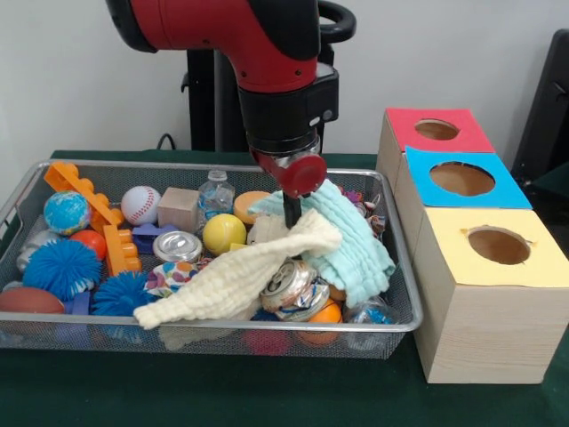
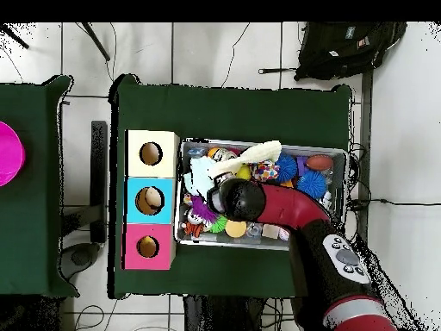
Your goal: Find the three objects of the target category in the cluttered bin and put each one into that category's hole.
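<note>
Arm down over the wire bin (image 1: 402, 294), gripper (image 1: 291, 216) lowered to where the cream cloth (image 1: 253, 274) and the pale blue cloth (image 1: 356, 238) overlap. Fingers look pinched together on the cream cloth's upper edge, though the folds hide the contact. Target category unclear; probably cloths. Step in hand: the pick. Next: lift clear without dragging the crushed can (image 1: 289, 286), then carry to the three-holed boxes (image 1: 484, 258) beside the bin.

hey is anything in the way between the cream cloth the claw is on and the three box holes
Nothing visible blocks the path. The claw sits on the cream cloth inside the wire bin; only the pale blue cloth and the bin's low right rim lie between it and the yellow, blue and red holes.
</note>
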